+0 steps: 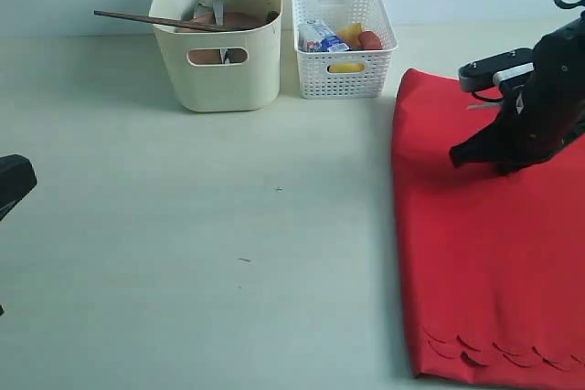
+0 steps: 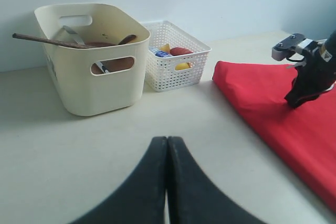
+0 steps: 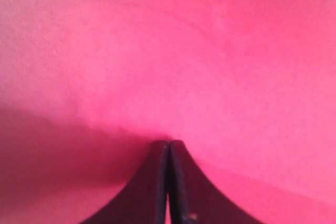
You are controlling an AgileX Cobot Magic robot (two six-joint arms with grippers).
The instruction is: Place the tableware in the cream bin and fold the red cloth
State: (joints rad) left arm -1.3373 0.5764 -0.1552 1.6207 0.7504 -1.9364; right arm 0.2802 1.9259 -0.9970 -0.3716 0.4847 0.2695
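**Both grippers closed and empty; right tip on the red cloth**

Your right gripper (image 1: 454, 159) has its two black tapered fingers pressed flat together with nothing pinched between them. Its tip rests against the red cloth (image 1: 484, 262). In the right wrist view the fabric around the tip is smooth and matte, with a soft shadow on one side.

The cloth lies flat on the pale table (image 1: 228, 226), on the right side of the exterior view. It forms a long rectangle with a straight, crisp left edge. At its near end a row of scallops lies over another red layer.

Your left gripper (image 2: 167, 140) is also closed, its fingers meeting in a thin seam and gripping nothing. It is above bare table, well apart from the cloth.

The cream bin (image 1: 219, 79) is smooth-walled, with rounded corners and oval cut-out handles. It stands at the far side of the table, just beside the white lattice basket (image 1: 343, 75).

A dark wooden handle lies across the bin's rim and sticks out past its left wall. Inside you can see a silver knife (image 1: 215, 2) and a brown wooden plate (image 1: 239, 21). You cannot tell what lies deeper.
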